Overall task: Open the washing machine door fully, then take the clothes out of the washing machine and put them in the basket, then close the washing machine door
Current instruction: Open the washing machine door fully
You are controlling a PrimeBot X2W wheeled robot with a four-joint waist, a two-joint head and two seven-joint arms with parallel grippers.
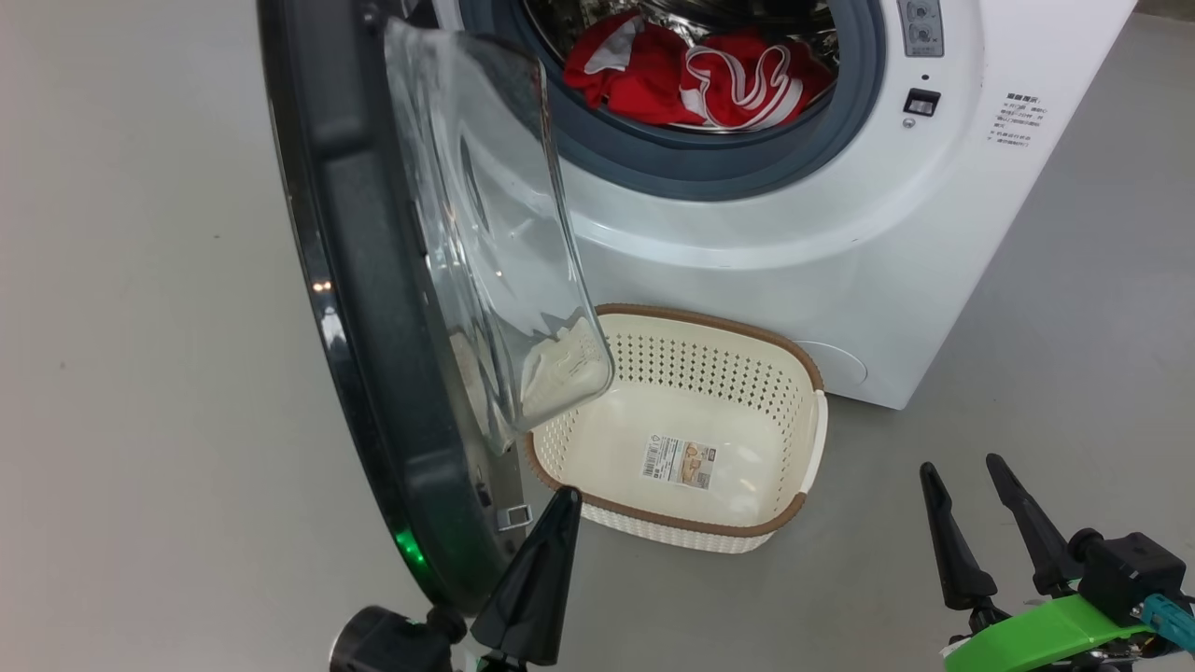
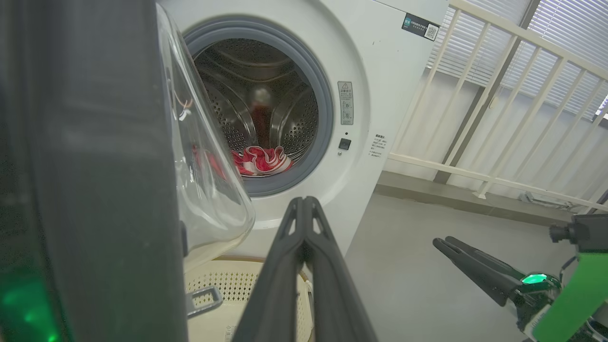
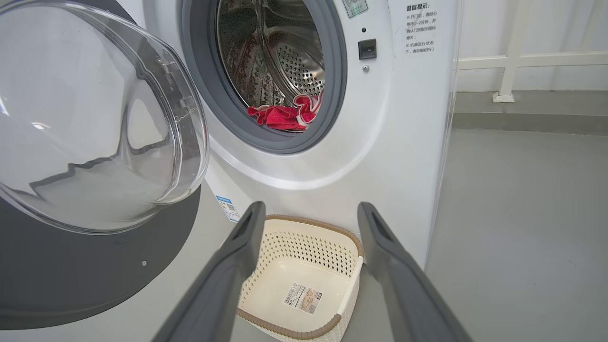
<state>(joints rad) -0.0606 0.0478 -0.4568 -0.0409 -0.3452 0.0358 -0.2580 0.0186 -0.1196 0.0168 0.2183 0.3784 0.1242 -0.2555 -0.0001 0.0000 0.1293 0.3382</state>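
Note:
The washing machine [image 1: 840, 243] stands with its door [image 1: 373, 308] swung out, black rim edge-on and the glass bowl [image 1: 495, 233] over the basket's left end. Red clothes [image 1: 700, 79] with white stripes lie at the drum's front lip, also seen as clothes [image 2: 261, 161] and clothes [image 3: 285, 116]. The cream basket [image 1: 719, 322] sits empty on the floor below the opening, its label showing. My left gripper [image 1: 560, 499] is shut on nothing, close beside the door's lower inner edge; its tips [image 2: 304, 202] press together. My right gripper [image 1: 961, 464] is open, right of the basket and pointed at it [image 3: 311, 211].
Grey floor [image 1: 140, 373] spreads to the left of the door and to the right of the machine. A white railing [image 2: 498, 95] with blinds behind it and a low kerb [image 3: 522, 114] run along the wall right of the machine.

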